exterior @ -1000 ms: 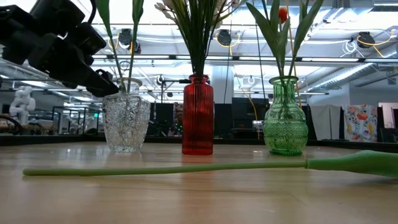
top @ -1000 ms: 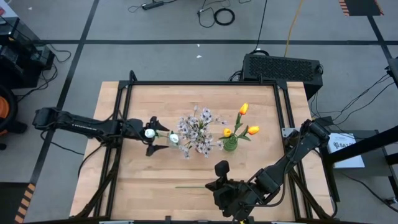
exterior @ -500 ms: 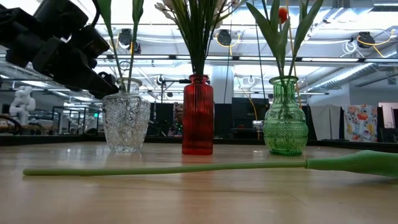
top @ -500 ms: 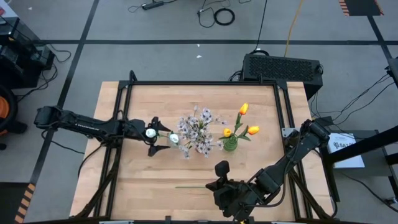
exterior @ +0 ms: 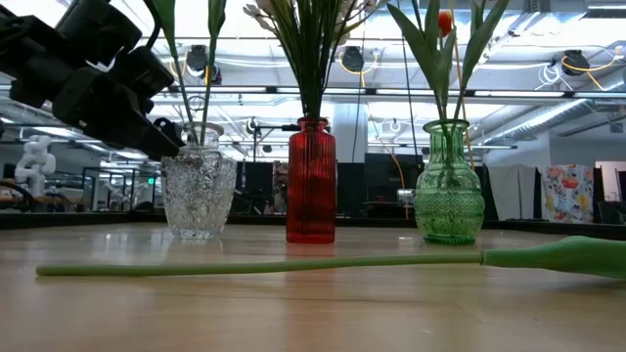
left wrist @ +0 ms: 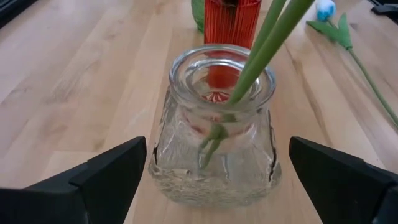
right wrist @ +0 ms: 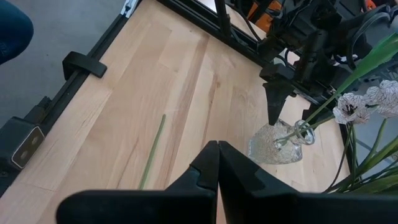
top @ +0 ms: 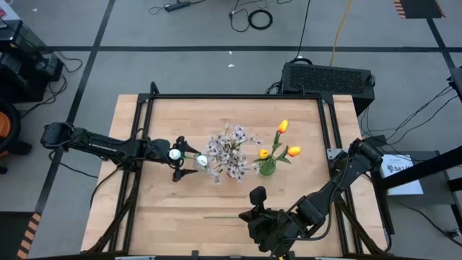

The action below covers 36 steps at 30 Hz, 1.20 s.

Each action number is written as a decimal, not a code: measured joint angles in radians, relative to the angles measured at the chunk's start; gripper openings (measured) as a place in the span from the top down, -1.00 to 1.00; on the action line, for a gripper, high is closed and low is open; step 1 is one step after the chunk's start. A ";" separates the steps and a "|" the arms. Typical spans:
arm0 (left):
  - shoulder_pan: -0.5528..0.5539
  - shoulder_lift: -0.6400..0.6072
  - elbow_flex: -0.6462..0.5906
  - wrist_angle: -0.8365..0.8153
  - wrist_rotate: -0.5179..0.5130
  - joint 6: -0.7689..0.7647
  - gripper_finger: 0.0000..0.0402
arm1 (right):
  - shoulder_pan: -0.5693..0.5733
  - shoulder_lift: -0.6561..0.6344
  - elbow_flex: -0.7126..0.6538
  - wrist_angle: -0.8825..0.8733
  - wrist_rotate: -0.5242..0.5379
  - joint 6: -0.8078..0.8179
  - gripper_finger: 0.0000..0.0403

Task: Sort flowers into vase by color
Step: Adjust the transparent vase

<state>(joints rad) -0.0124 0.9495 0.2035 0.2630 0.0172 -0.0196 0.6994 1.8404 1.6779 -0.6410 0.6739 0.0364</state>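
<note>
A clear glass vase (left wrist: 214, 134) stands on the table left of centre and holds two green stems with white tulips (top: 202, 160). My left gripper (top: 183, 157) is open, one finger on each side of this vase (top: 205, 166), touching nothing. A red vase (exterior: 311, 181) with pale pink-white sprays (top: 229, 150) stands in the middle. A green vase (exterior: 449, 186) with orange-yellow tulips (top: 282, 127) stands to the right. A pale-blue tulip (left wrist: 324, 9) lies flat on the table near the front, and its stem (exterior: 264, 266) rests along the wood. My right gripper (right wrist: 217, 148) is shut and empty above it.
The three vases stand in a row across the table's middle. A black frame rail (right wrist: 81, 65) runs along the table's edges. Bare wood lies at the table's left and far parts. A black box (top: 328, 76) sits beyond the far right corner.
</note>
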 joint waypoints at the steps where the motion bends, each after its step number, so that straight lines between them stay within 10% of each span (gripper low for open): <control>1: 0.000 0.001 0.000 -0.002 -0.001 0.000 -0.99 | 0.000 0.000 0.000 0.000 0.000 0.000 1.00; 22: 0.000 0.041 0.000 0.010 -0.002 0.010 -0.98 | 0.000 0.000 0.000 0.000 0.000 -0.001 1.00; 36: 0.000 0.041 0.000 0.004 -0.003 0.027 -0.63 | 0.000 0.000 0.000 0.000 0.000 -0.003 1.00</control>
<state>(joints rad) -0.0124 0.9909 0.2031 0.2670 0.0147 0.0074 0.6994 1.8404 1.6779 -0.6411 0.6739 0.0338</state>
